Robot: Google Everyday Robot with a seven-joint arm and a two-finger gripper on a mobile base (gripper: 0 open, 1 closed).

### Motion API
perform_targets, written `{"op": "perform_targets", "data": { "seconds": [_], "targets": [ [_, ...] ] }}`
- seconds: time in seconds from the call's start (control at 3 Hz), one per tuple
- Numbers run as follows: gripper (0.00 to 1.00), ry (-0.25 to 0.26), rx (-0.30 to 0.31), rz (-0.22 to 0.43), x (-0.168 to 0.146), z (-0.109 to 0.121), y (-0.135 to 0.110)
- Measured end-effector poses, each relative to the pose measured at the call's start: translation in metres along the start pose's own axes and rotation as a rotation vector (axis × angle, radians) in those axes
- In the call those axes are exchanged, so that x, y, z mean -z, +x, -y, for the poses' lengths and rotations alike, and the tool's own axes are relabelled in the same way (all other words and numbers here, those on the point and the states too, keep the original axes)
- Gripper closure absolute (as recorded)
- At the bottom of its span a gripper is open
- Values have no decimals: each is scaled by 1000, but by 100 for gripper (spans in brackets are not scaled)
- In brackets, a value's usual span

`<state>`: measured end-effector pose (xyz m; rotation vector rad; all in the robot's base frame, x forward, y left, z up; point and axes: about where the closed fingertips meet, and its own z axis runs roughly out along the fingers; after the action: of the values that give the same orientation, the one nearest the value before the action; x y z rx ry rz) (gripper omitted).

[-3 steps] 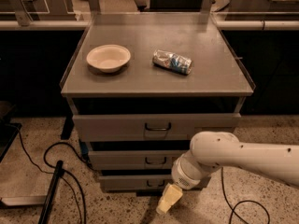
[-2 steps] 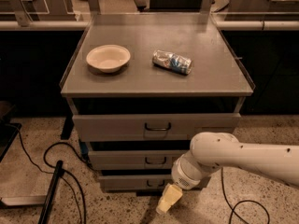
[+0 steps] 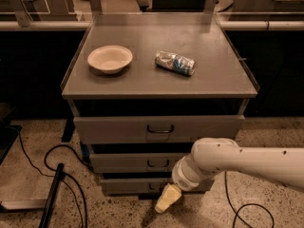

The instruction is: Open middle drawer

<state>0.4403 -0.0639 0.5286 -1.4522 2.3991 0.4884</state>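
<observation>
A grey metal cabinet has three drawers, all shut. The middle drawer (image 3: 137, 162) is a shallow grey front with a small dark loop handle (image 3: 156, 163). The top drawer (image 3: 114, 127) above it is taller, with a flat front under its handle. The lowest drawer (image 3: 128, 186) is partly hidden by my arm. My gripper (image 3: 165, 201) hangs low in front of the lowest drawer, below and slightly right of the middle drawer's handle, not touching it. My white arm (image 3: 237, 160) reaches in from the right.
On the cabinet top (image 3: 156, 82) sit a cream bowl (image 3: 109, 58) and a crushed can (image 3: 175, 62) lying on its side. Black cables (image 3: 61, 175) run over the speckled floor at the left and right. A dark bar (image 3: 50, 201) leans at lower left.
</observation>
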Motion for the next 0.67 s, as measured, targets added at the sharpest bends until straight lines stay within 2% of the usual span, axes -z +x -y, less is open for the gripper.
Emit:
{"op": "perform_targets", "data": {
  "seconds": [0.33,0.67],
  "targets": [
    [0,74,-40,39,-23,42,-4],
    [0,74,-40,39,-23,42,-4]
  ]
}}
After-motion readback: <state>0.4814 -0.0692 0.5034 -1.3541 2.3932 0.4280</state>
